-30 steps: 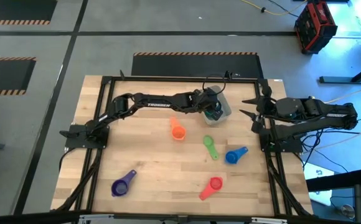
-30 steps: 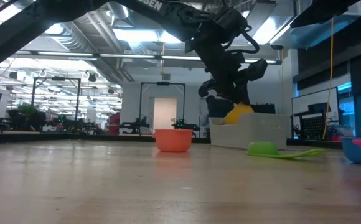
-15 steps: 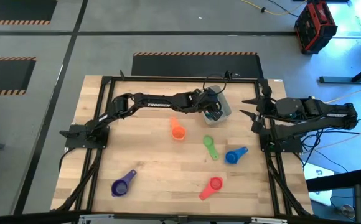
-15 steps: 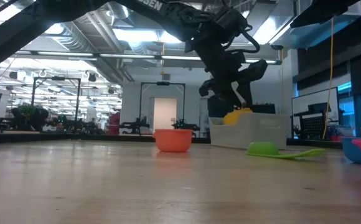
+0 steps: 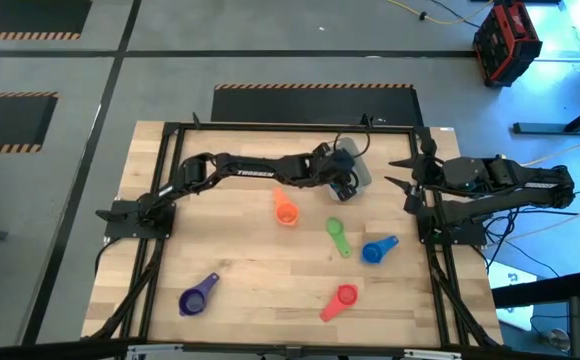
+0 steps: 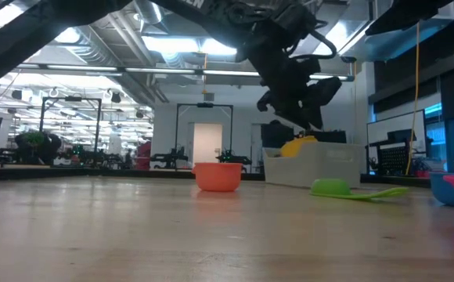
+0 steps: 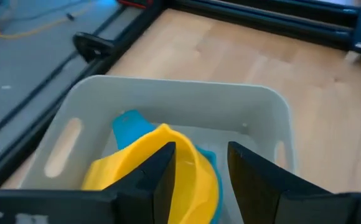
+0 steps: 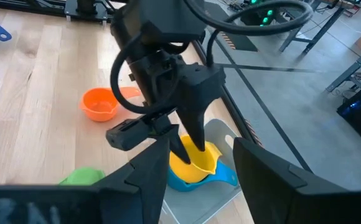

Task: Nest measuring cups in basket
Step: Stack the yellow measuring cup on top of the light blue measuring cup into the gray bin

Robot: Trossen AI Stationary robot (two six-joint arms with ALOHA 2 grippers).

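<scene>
The basket [image 5: 358,170] stands near the table's far edge. In it the yellow cup [image 7: 168,177] sits nested in the light blue cup [image 7: 129,124]. My left gripper [image 7: 202,165] hovers open just above the yellow cup [image 8: 196,158], touching nothing. On the table lie the orange cup [image 5: 286,212], the green cup [image 5: 338,237], the dark blue cup [image 5: 376,249], the red cup [image 5: 342,297] and the purple cup [image 5: 197,297]. My right gripper [image 5: 402,176] waits open at the table's right edge.
The black frame rails [image 5: 290,127] run around the table close behind the basket. The loose cups lie spread over the middle and near half of the wood, with bare room between them and along the left side.
My left gripper has opened over the basket, its fingers letting go of the yellow cup. The yellow cup has stayed in the basket on the light blue cup.
</scene>
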